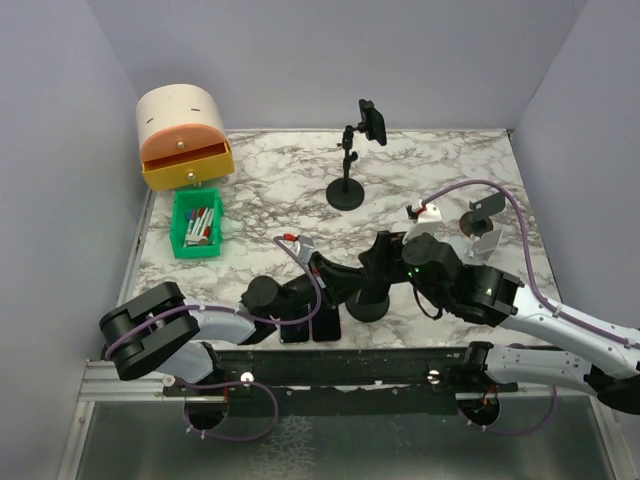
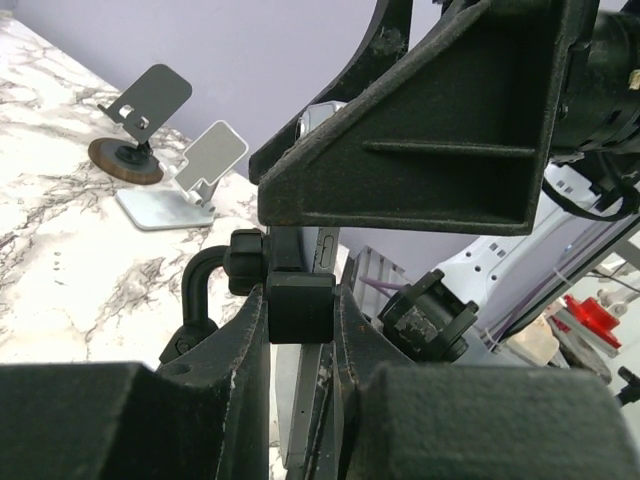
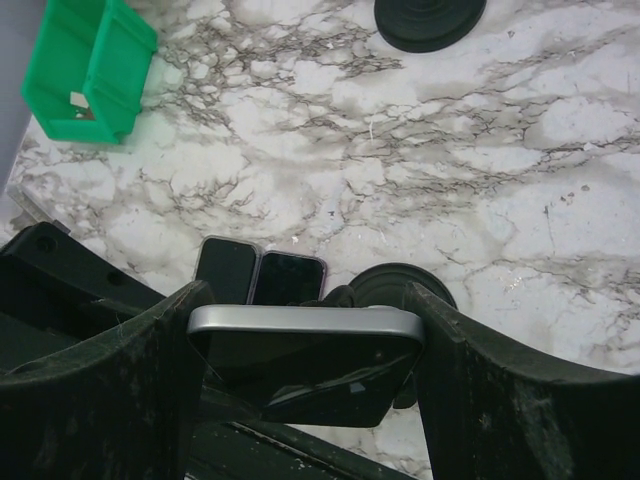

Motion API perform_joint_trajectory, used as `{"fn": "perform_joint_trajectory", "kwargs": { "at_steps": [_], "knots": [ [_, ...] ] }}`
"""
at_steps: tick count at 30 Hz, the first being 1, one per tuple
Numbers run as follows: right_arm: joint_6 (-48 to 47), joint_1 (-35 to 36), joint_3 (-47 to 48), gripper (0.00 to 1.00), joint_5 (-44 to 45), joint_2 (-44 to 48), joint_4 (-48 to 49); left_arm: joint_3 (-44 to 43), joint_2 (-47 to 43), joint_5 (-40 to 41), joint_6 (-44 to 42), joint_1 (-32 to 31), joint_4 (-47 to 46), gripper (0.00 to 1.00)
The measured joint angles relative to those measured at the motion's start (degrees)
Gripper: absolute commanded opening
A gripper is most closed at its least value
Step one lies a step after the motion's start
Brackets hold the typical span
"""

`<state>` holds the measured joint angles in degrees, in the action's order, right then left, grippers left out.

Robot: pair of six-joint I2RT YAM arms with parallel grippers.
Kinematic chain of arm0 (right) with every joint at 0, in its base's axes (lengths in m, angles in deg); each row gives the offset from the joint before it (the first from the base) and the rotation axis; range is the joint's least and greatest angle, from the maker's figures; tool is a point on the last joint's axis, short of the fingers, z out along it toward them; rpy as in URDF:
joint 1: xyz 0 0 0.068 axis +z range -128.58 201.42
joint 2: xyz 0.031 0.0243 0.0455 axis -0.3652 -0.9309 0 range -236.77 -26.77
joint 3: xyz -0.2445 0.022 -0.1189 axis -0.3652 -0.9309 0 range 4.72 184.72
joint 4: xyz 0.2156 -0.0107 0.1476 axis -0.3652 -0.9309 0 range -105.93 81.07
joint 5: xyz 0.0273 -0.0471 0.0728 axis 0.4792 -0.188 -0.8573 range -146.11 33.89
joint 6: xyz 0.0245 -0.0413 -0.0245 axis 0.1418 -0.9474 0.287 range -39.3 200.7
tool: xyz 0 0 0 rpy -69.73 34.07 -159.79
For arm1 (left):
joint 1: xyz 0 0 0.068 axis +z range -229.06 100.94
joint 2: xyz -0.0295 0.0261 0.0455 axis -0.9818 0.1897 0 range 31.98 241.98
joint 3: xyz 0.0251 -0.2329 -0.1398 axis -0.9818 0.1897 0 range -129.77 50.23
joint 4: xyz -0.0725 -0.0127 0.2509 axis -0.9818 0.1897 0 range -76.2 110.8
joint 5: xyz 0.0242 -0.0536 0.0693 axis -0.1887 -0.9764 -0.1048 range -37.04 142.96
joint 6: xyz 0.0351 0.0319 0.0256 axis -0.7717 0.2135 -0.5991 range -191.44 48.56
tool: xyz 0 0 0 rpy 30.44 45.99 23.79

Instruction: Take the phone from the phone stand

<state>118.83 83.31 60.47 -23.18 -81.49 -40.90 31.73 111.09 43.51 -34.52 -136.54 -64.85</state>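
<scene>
The phone point(image 3: 305, 345), dark glass with a silver edge, stands upright in a black phone stand whose round base point(image 3: 400, 288) rests on the marble near the front. My right gripper point(image 3: 305, 352) is shut on the phone, one finger on each long side. From the left, my left gripper point(image 2: 300, 330) has its fingers pressed on both sides of the stand's black clamp block point(image 2: 300, 305), with the phone's grey edge point(image 2: 322, 250) just behind it. Seen from above, both grippers meet over the stand's base point(image 1: 367, 307), and the phone is mostly hidden there.
Two dark phones point(image 1: 310, 327) lie flat at the front edge beside the stand. A second tall stand point(image 1: 347, 190) holding a phone point(image 1: 373, 121) is at the back. A green bin point(image 1: 197, 222), a wooden box point(image 1: 183, 137) and two small stands point(image 1: 485, 225) sit around.
</scene>
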Motion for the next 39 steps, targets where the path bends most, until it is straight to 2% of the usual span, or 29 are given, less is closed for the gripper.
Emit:
{"fn": "perform_joint_trajectory", "kwargs": {
  "at_steps": [10,30,38,39],
  "knots": [
    [1.9,0.3,-3.3,0.00,-0.2,3.0,3.9,2.5,4.5,-0.1,5.5,1.3,-8.5,0.00],
    [-0.6,0.0,-10.2,0.00,-2.5,9.1,11.8,1.1,6.4,-2.1,9.6,2.0,-8.8,0.00],
    [-2.4,-0.1,-10.9,0.00,-3.9,9.9,12.6,0.8,6.7,-4.5,11.0,3.0,-8.8,0.14],
    [-2.7,-0.1,-10.9,0.00,-4.1,10.1,12.7,0.7,6.8,-4.8,11.1,3.1,-8.8,0.18]
  ]
}}
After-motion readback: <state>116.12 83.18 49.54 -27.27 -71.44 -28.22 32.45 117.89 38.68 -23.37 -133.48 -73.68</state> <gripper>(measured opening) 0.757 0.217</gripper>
